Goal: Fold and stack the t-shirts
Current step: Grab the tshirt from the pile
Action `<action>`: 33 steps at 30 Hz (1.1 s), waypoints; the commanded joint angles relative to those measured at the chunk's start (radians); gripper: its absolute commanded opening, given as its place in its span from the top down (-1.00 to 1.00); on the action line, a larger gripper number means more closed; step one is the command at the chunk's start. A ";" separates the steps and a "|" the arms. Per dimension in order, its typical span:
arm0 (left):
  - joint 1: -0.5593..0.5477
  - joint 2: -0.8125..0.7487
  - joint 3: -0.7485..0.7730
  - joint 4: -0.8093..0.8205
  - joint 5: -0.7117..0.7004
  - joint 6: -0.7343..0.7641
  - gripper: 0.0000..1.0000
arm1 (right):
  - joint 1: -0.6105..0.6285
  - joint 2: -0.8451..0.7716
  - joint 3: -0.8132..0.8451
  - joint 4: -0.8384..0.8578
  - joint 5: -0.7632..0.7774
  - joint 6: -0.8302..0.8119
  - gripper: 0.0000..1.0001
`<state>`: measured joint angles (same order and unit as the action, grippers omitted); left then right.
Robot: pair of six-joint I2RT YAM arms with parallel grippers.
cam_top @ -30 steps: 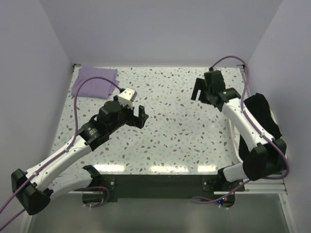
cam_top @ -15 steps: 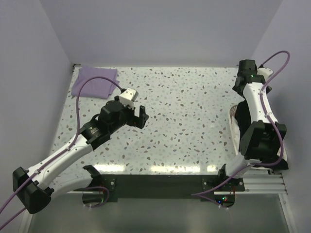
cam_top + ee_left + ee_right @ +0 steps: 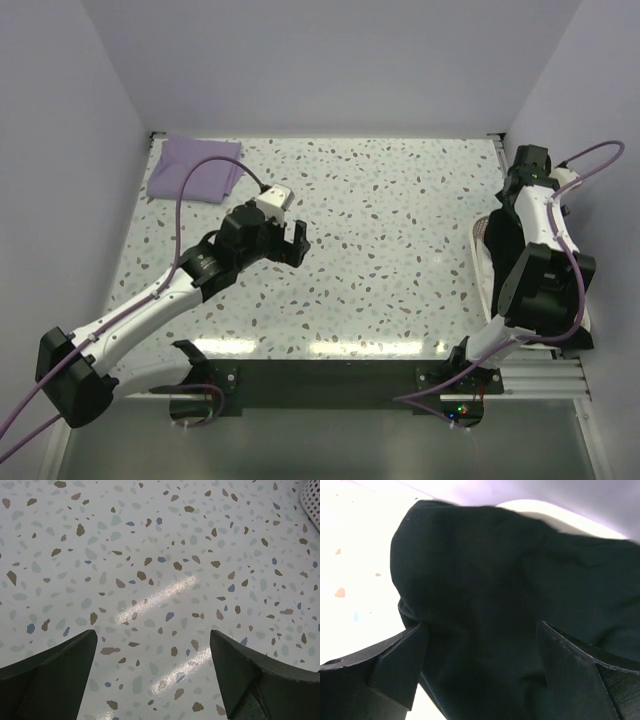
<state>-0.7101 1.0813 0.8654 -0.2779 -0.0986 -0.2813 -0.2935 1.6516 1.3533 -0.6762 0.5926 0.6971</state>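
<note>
The pale lavender t-shirt (image 3: 193, 167) lies folded at the table's far left corner. My left gripper (image 3: 292, 243) hovers open over bare speckled tabletop left of centre, and the left wrist view shows nothing between its fingers (image 3: 60, 665). The black t-shirt (image 3: 485, 565) fills the right wrist view, bunched in the white basket (image 3: 555, 511). My right gripper (image 3: 481, 626) stands open just above that black cloth, a finger on each side of a fold. In the top view the right arm (image 3: 535, 200) reaches down at the table's right edge and hides its own fingers.
The white perforated basket (image 3: 481, 236) sits on the table at its right edge beside the right arm; its corner shows in the left wrist view (image 3: 313, 500). Pale walls close in the left, far and right sides. Purple cables loop off both wrists.
My right arm has swung from above the table's far right to the right edge, down over the basket and the black shirt. The left gripper lowered slightly. Both stayed open.
</note>
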 commanded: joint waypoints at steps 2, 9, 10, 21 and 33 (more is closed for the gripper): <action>-0.003 0.011 -0.003 0.034 0.022 -0.021 -1.00 | -0.004 -0.056 -0.074 0.193 -0.085 0.068 -0.81; -0.003 0.020 -0.005 0.034 0.019 -0.027 -1.00 | -0.004 -0.096 -0.122 0.239 -0.065 0.062 -0.43; -0.002 0.022 -0.005 0.034 0.020 -0.025 -1.00 | -0.004 -0.095 -0.117 0.239 -0.069 0.059 -0.34; -0.003 0.022 -0.003 0.034 0.023 -0.029 -1.00 | -0.004 -0.131 -0.036 0.208 -0.172 0.024 1.00; -0.003 0.000 0.000 0.032 0.033 -0.030 -1.00 | -0.003 -0.314 0.099 0.201 -0.580 -0.080 1.00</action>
<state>-0.7101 1.1023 0.8654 -0.2775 -0.0834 -0.2966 -0.2985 1.4204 1.3815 -0.5274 0.2222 0.6521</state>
